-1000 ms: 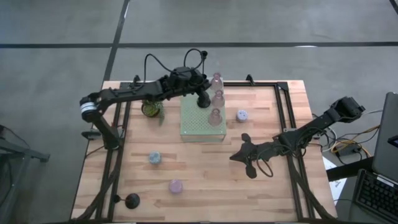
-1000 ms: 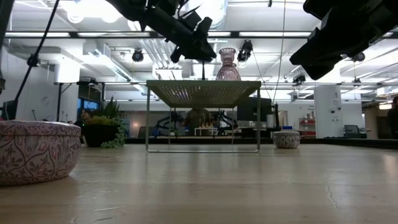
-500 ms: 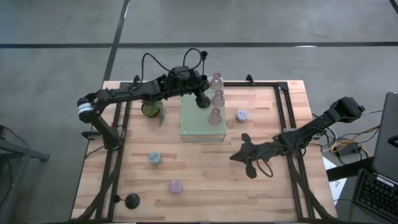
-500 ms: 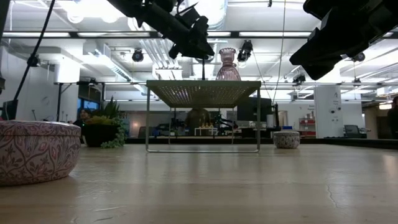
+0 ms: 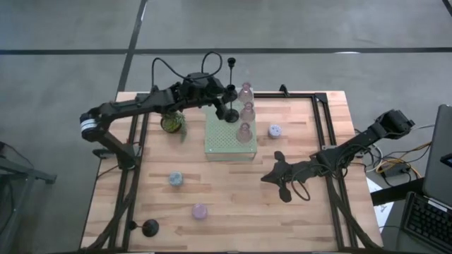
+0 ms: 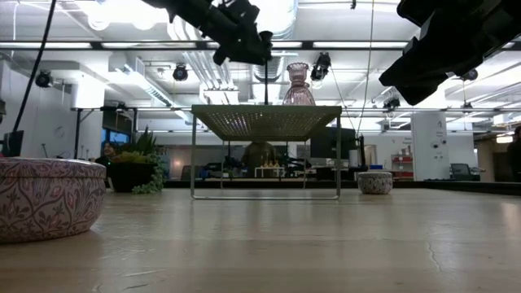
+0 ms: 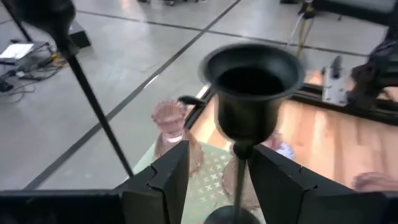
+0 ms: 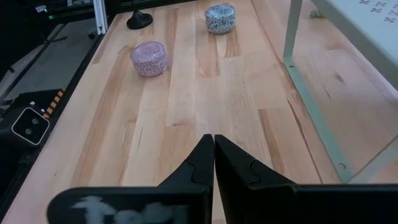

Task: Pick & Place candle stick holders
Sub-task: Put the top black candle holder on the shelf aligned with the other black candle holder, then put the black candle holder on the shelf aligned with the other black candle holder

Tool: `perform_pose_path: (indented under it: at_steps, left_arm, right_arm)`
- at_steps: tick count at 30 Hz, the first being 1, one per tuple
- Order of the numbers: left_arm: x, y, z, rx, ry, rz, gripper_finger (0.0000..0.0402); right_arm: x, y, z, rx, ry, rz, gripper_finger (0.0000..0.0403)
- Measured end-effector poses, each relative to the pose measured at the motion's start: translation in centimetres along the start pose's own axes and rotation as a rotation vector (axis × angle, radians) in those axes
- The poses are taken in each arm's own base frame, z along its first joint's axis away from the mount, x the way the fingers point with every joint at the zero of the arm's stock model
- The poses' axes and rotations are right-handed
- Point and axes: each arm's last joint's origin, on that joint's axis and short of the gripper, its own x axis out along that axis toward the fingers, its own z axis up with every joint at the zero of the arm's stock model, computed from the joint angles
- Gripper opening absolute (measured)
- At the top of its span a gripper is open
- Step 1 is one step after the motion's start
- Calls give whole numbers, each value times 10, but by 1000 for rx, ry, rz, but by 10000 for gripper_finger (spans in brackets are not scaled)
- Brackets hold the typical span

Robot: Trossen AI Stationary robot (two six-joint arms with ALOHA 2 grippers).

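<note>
A tall black candle stick holder stands upright on the pale green perforated board (image 5: pixel 229 144), its round base (image 5: pixel 230 113) on the board's far part and its cup (image 7: pixel 252 87) on a thin stem. My left gripper (image 7: pixel 217 180) is open, level with the upper stem. Its fingers stand on either side of the stem and touch nothing. Three pink glass holders (image 5: pixel 246 110) stand in a row along the board's right side. My right gripper (image 8: pixel 213 149) is shut and hovers over bare table to the near right of the board.
On the table stand a lavender holder (image 5: pixel 274 130) right of the board, a blue one (image 5: pixel 175 179), a lavender one (image 5: pixel 200 210) and a black one (image 5: pixel 150 227) at the near left. A potted plant (image 5: pixel 171 124) stands left of the board.
My left gripper has risen a little and opened wider, still at the black holder's stem. The holder stays upright on the board, and its stem is still between the gripper's open fingers.
</note>
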Motion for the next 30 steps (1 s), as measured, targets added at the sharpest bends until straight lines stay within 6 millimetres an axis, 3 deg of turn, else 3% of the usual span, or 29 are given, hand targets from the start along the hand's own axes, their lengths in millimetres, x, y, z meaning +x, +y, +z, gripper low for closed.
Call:
perform_pose_path:
  at_steps: [9, 19, 26, 30]
  left_arm:
    - [-24, 0, 5, -17, 34, -80, 165]
    - [-66, -6, -9, -23, 273, -217, 165]
    - [-116, -29, -16, 43, 409, -355, 165]
    - [-151, -43, -22, 66, 401, -434, 165]
  right_arm:
    - [0, 0, 0, 1, -1, -1, 8]
    - [0, 0, 0, 0, -1, -1, 8]
    - [0, 0, 0, 0, -1, -1, 8]
    - [0, 0, 0, 0, 0, -1, 8]
